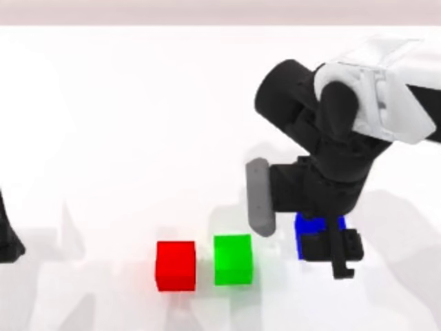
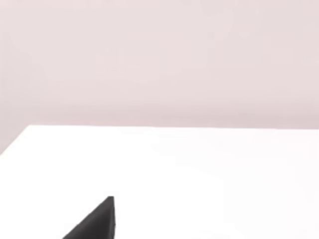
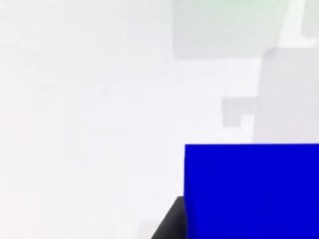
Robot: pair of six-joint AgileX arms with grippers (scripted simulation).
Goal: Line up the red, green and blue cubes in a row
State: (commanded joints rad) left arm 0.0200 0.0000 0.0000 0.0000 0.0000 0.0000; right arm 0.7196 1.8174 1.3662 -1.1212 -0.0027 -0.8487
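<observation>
The right gripper (image 1: pixel 324 241) hangs low over the white tabletop (image 1: pixel 138 138), right over the blue cube (image 1: pixel 308 225), which shows only partly under the black wrist. In the right wrist view the blue cube (image 3: pixel 251 191) fills the near corner, with a dark finger (image 3: pixel 172 221) just beside its edge; whether the fingers are pressed onto the cube or standing off it cannot be told. To the gripper's left, near but apart from it, sits the green cube (image 1: pixel 233 259), and just beyond that the red cube (image 1: pixel 176 265), the two close together with a narrow gap between them. The left arm (image 1: pixel 8 238) is parked at the tabletop's left edge, well away from the cubes.
</observation>
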